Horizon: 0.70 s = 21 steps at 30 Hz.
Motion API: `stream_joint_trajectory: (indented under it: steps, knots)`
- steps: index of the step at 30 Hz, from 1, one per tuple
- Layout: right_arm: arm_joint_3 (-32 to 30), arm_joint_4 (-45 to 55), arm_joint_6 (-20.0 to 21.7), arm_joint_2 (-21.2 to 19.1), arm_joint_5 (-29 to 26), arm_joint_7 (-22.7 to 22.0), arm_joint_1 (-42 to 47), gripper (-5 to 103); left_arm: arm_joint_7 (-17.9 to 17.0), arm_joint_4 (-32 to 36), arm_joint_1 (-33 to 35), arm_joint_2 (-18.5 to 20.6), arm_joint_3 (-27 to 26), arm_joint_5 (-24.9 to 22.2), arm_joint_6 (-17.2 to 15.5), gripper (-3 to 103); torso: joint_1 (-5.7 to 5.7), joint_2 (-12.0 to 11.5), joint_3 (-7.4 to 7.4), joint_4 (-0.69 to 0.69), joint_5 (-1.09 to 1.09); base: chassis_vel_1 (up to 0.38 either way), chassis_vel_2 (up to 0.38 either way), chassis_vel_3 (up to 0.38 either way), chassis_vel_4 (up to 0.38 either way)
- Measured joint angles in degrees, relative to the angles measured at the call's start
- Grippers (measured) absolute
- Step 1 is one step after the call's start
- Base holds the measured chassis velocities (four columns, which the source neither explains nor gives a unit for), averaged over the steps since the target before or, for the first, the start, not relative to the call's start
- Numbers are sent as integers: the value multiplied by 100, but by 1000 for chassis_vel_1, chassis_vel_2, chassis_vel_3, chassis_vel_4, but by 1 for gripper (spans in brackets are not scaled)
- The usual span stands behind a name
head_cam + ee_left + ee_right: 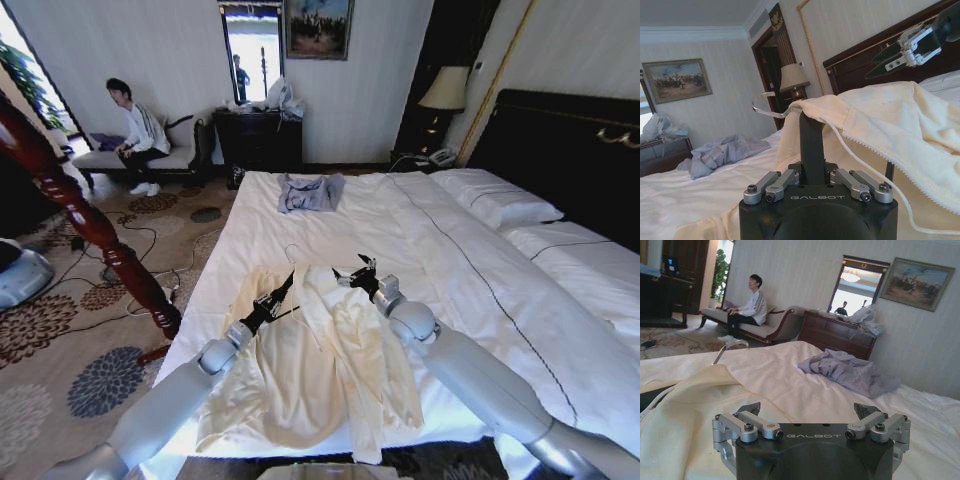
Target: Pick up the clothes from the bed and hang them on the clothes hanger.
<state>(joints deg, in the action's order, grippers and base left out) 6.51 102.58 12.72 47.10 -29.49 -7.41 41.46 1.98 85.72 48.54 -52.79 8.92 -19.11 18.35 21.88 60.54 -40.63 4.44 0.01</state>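
- The clothes (320, 365) are one pale cream-yellow long-sleeved garment, spread open and rumpled near the foot edge of the bed (470, 290) (white sheets).
- The clothes hanger (771, 105) sits inside the collar, its small hook poking out toward the grey-blue garment (309, 192).
- The left end effector (282, 290) is closed on the hanger under the collar.
- The right end effector (355, 272) hovers spread wide just above the collar.

Your head view looks down along the bed (330, 215); both wrist views sit low over it, facing the same wall, sharing the grey garment (847, 371)
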Motion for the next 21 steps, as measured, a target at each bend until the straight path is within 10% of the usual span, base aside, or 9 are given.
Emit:
stream_joint_trajectory:
  steps: [21]
  knots:
    - [744,-666,38,-44,971,281,-463,100,35,108,-11,115,220,12,-16,20,0,0,0,0,0,0,0,0,0]
